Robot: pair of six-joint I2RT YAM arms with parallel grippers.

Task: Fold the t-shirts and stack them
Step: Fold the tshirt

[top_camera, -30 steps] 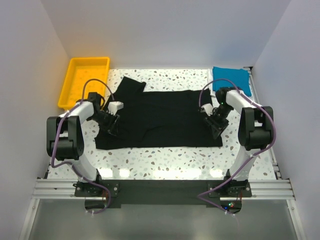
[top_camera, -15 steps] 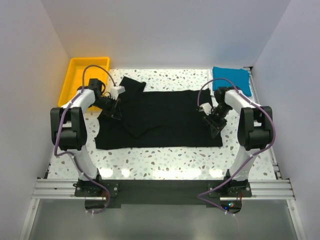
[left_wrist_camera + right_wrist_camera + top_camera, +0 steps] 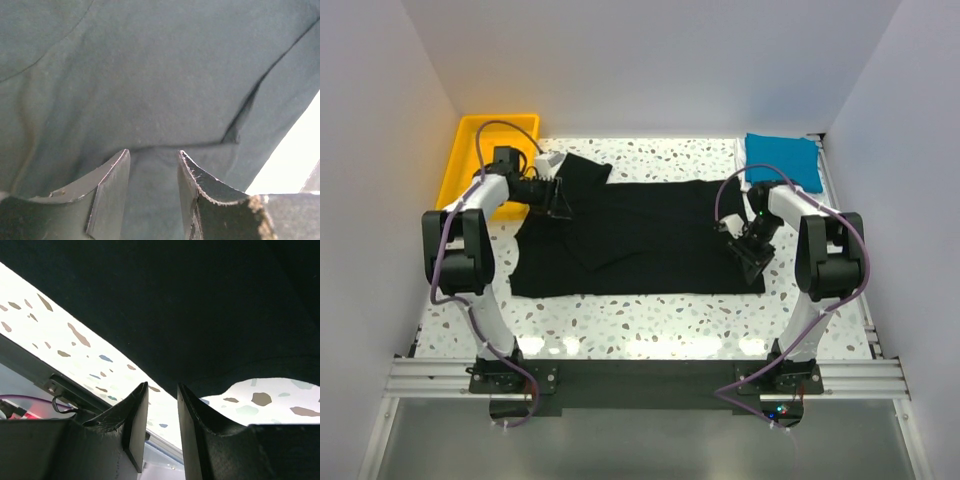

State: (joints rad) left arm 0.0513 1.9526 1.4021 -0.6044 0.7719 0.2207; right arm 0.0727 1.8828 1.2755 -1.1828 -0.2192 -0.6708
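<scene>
While the left gripper (image 3: 558, 197) is empty above the black t-shirt (image 3: 650, 235) lying spread mid-way across the surface (image 3: 650, 315) and the right gripper (image 3: 750, 252) is empty just over its lower right corner, only the left is moving much, with the cloth slack.

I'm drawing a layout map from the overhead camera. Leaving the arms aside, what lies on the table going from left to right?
yellow bin → black t-shirt, spread flat → blue folded cloth
</scene>
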